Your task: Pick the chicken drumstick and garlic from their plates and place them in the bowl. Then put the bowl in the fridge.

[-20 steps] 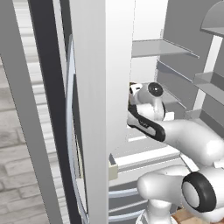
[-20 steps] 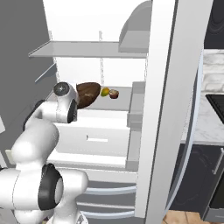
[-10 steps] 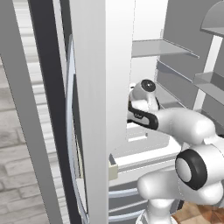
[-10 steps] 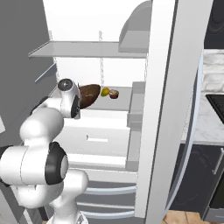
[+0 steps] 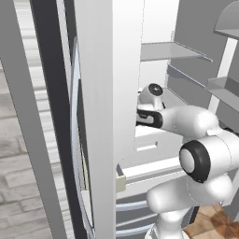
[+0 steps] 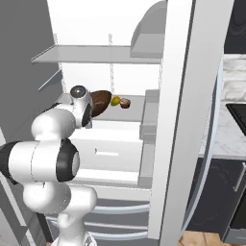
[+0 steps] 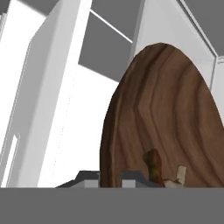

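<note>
My gripper is shut on the rim of the brown wooden bowl, which tilts up large in the hand view. Low in the bowl lie the reddish-brown chicken drumstick and the pale garlic. In the right base view the bowl sits at the left of the fridge's middle shelf, with the gripper at its near left edge. The fridge stands open, its white inside around my forearm. The plates are out of view.
Two small round foods, one yellow and one reddish, rest on the shelf right of the bowl. A grey shelf hangs above and a white drawer sits below. The open door's edge stands close on the left.
The hand has pushed slightly deeper into the fridge with the bowl, and the elbow has swung round and higher. The foods on the shelf have not moved.
</note>
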